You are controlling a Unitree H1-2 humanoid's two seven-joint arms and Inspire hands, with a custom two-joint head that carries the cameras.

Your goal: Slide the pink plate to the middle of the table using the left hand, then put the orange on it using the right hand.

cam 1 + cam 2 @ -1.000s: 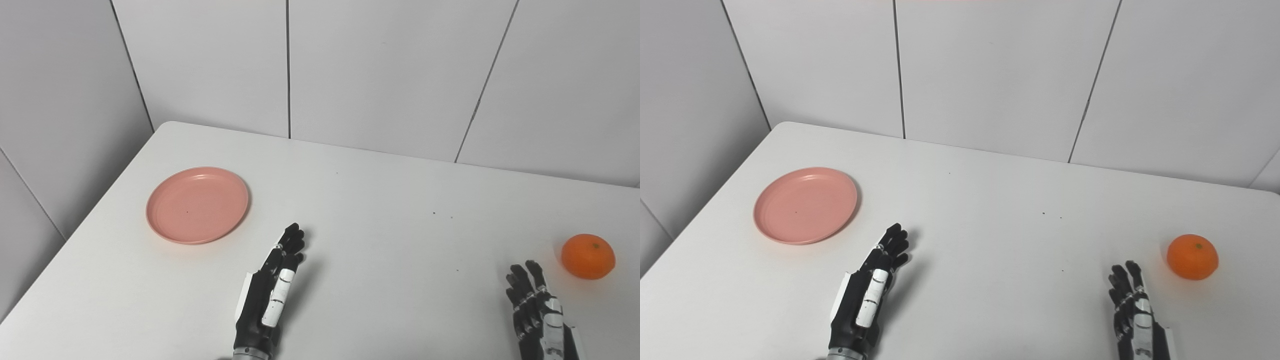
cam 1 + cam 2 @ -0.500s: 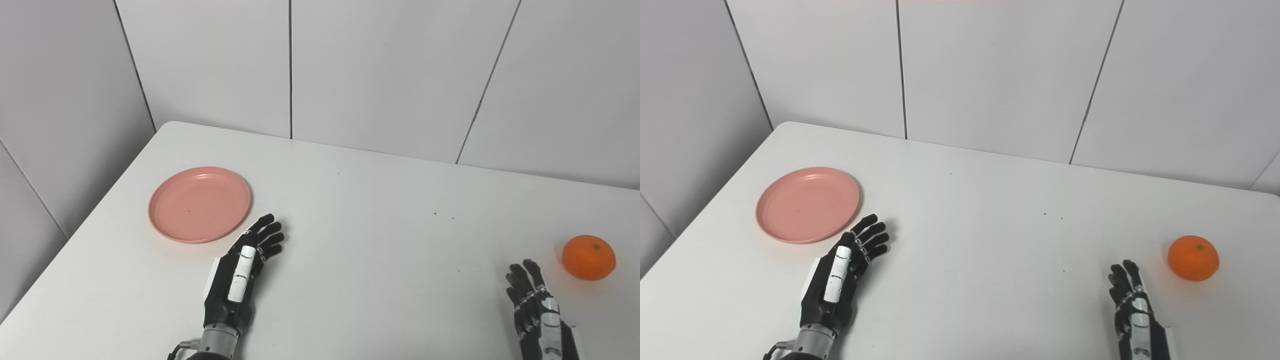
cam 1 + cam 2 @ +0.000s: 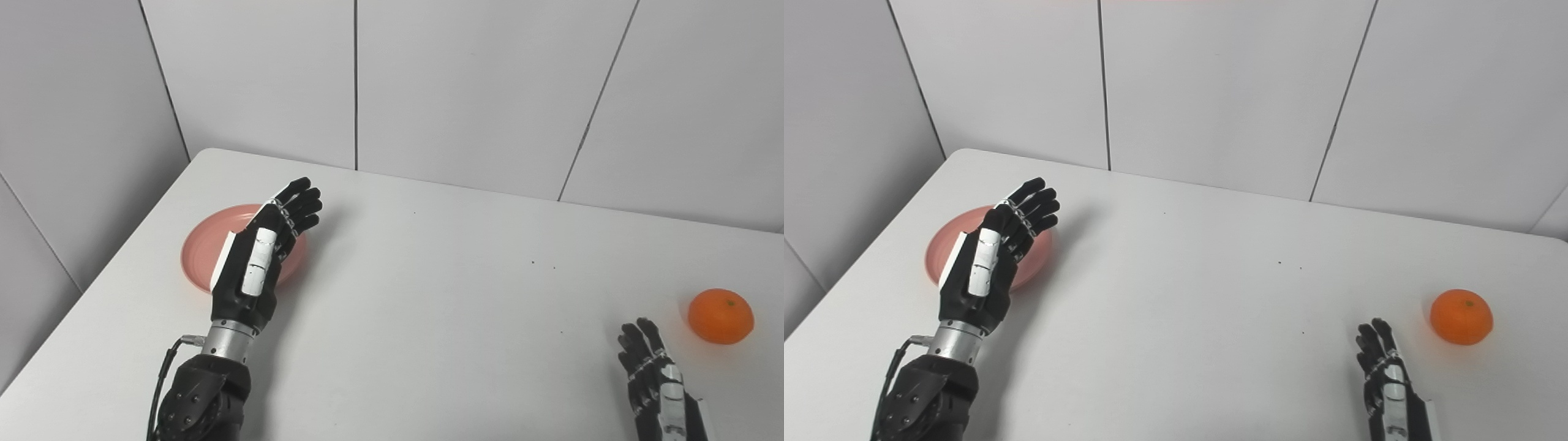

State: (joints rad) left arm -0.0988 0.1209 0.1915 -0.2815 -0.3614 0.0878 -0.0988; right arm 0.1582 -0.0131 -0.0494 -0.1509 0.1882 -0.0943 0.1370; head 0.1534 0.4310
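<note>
The pink plate (image 3: 199,254) lies on the white table (image 3: 429,294) at the left. My left hand (image 3: 260,257) is open and raised in front of the plate, hiding much of it, fingers stretched toward the far right. I cannot tell whether it touches the plate. The orange (image 3: 720,315) sits at the table's right side. My right hand (image 3: 652,380) is open and empty at the bottom right, a little to the near left of the orange and apart from it.
Grey panelled walls stand behind the table and to its left. The table's left edge runs close to the plate. A few small dark specks (image 3: 533,263) mark the tabletop.
My left hand has moved up, left and away from me, from the table near the plate's near right to over the plate. The right hand and orange stayed in place.
</note>
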